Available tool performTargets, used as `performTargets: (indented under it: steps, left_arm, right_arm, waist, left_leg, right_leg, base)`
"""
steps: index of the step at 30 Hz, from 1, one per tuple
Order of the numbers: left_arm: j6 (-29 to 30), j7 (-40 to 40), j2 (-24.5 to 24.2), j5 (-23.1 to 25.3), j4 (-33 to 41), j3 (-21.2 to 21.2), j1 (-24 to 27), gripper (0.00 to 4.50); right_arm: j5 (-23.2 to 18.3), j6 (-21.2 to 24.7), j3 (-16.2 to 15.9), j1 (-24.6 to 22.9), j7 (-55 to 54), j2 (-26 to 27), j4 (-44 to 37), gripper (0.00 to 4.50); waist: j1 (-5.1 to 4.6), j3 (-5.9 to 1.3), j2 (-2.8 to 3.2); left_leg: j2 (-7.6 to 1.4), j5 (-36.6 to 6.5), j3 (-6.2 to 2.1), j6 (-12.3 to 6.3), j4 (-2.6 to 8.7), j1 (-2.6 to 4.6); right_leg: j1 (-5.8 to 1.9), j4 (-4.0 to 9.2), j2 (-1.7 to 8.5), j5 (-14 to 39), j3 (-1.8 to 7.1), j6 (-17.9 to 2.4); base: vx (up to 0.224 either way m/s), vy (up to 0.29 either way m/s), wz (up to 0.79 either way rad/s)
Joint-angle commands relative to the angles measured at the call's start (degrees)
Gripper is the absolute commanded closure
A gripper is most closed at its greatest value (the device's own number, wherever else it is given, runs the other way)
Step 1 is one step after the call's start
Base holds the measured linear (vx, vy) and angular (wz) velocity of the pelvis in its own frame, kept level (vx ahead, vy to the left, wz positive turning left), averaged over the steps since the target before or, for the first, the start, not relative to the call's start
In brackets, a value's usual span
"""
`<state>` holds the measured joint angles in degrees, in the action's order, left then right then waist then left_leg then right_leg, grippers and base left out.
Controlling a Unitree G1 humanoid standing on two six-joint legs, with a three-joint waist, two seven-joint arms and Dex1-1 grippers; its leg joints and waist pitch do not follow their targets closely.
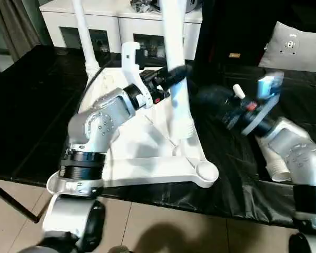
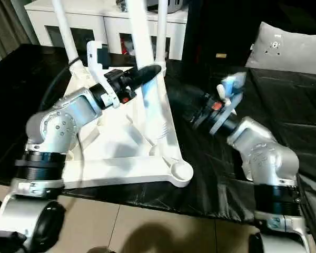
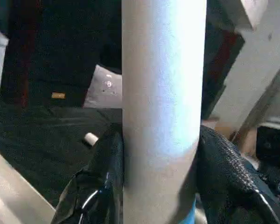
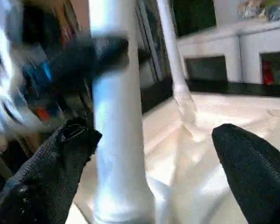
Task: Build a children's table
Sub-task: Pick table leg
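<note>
The children's table lies upside down on a black-covered surface, its white tabletop showing the ribbed underside. One white leg stands in the far left corner socket. A second leg stands upright in the far right socket, and my left gripper is shut on a third leg, held over the tabletop, a black finger pressing each side. My right gripper is open just right of that leg, fingers wide apart and one fingertip close beside the tube. The near right corner socket is empty.
Another white tube lies on the black cover under my right forearm. A white cabinet with glass doors stands behind the table. A grey cushion sits at the back right. The table's front edge drops to a tiled floor.
</note>
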<state>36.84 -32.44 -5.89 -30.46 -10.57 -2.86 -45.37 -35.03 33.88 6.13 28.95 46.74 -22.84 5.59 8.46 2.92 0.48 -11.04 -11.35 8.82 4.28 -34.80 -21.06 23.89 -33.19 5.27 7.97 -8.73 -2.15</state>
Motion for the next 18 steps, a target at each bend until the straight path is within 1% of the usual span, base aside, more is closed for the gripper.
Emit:
performTargets:
  steps: [1,4,5,6,10,11,12,13,15,16,18]
  left_arm:
    - [-1.28,-1.62,-0.36,1.53,1.95,2.23,-0.05,2.65]
    - [-3.29,-3.59,-0.83,3.08,3.44,5.27,0.53,2.65]
    - [-3.69,-4.11,-1.03,3.41,3.99,6.07,0.71,2.65]
    - [-4.22,-4.71,-1.33,3.90,4.53,7.02,0.94,2.65]
    - [-5.23,-5.77,-1.63,4.96,5.16,8.45,1.50,2.65]
    - [-5.42,-5.97,-1.72,5.25,5.28,8.76,1.60,2.65]
    - [-5.71,-6.26,-1.85,5.54,5.40,9.18,1.72,2.65]
    - [-6.02,-6.56,-1.94,5.82,5.61,9.64,1.86,2.65]
    - [-6.34,-6.97,-1.97,6.08,6.00,10.22,2.08,2.65]
    - [-6.42,-7.29,-1.95,6.11,6.41,10.65,2.28,2.65]
    - [-6.54,-7.62,-1.99,6.15,6.76,11.11,2.44,2.65]
  right_arm:
    - [2.36,-1.20,-1.91,-0.51,0.71,-0.61,-1.14,0.00]
    - [3.83,-1.19,-4.54,-0.53,1.02,-0.66,-1.25,0.00]
    - [3.81,-0.86,-5.10,-0.55,1.25,-0.63,-1.37,0.00]
    - [3.79,-0.59,-5.67,-0.62,1.55,-0.55,-1.52,0.00]
    - [4.70,-0.55,-7.42,-0.83,2.62,-0.44,-1.22,0.00]
    - [4.77,-0.57,-7.64,-0.86,2.87,-0.40,-1.03,0.30]
    - [4.79,-0.54,-7.83,-0.86,3.10,-0.35,-0.85,0.38]
    - [4.90,-0.54,-8.01,-0.84,3.17,-0.30,-0.65,0.38]
    - [5.05,-0.47,-8.23,-0.74,3.14,-0.18,-0.37,0.57]
    - [5.11,-0.40,-8.38,-0.53,2.96,0.01,-0.05,0.73]
    - [5.07,-0.35,-8.42,-0.29,2.72,0.20,0.27,0.85]
  waist:
    - [0.10,-4.61,-0.80]
    - [0.08,-4.64,-0.82]
    - [0.03,-4.68,-1.00]
    - [0.03,-4.64,-0.94]
    - [-0.09,-4.57,-0.86]
    - [-0.11,-4.57,-0.84]
    - [-0.12,-4.56,-0.84]
    - [-0.19,-4.57,-0.97]
    - [-0.18,-4.60,-0.86]
    - [-0.16,-4.61,-0.85]
    - [-0.16,-4.58,-0.85]
  left_leg:
    - [-1.67,-3.58,0.06,-2.64,3.50,-0.10]
    - [-1.62,-3.67,0.02,-3.00,3.48,-0.19]
    - [-1.70,-3.52,-0.01,-3.03,3.48,-0.28]
    - [-1.71,-3.62,-0.01,-3.11,3.51,-0.21]
    - [-1.71,-4.24,0.06,-3.15,3.50,-0.19]
    - [-1.74,-4.34,0.03,-3.04,3.51,-0.17]
    - [-1.70,-4.34,0.04,-3.01,3.51,-0.23]
    - [-1.70,-4.46,0.05,-2.96,3.52,-0.19]
    - [-1.75,-4.38,-0.01,-2.89,3.53,-0.12]
    - [-1.78,-4.35,0.00,-2.82,3.53,-0.14]
    - [-1.86,-4.41,-0.03,-2.78,3.57,-0.15]
  right_leg:
    - [-4.40,4.01,3.72,19.81,3.18,-2.31]
    - [-4.45,3.99,3.66,19.54,3.18,-2.44]
    - [-4.53,3.90,3.70,19.11,3.18,-2.60]
    - [-4.45,3.95,3.68,19.18,3.18,-2.66]
    - [-4.42,3.98,3.67,19.37,3.21,-2.87]
    - [-4.40,4.00,3.67,19.65,3.19,-2.78]
    - [-4.45,4.02,3.69,19.74,3.19,-2.70]
    - [-4.42,4.08,3.66,19.98,3.20,-2.50]
    - [-4.36,4.00,3.64,20.04,3.20,-2.34]
    - [-4.38,3.97,3.69,19.82,3.23,-2.57]
    - [-4.37,3.92,3.74,19.64,3.24,-2.90]
  base:
    - [0.000,0.000,0.00]
    - [0.000,0.000,0.00]
    - [0.000,0.000,0.00]
    - [0.000,0.000,0.00]
    - [0.000,0.000,0.00]
    - [0.000,0.000,0.00]
    - [0.000,0.000,0.00]
    - [0.000,0.000,0.00]
    - [0.000,0.000,0.00]
    - [0.000,0.000,0.00]
    - [0.000,0.000,0.00]
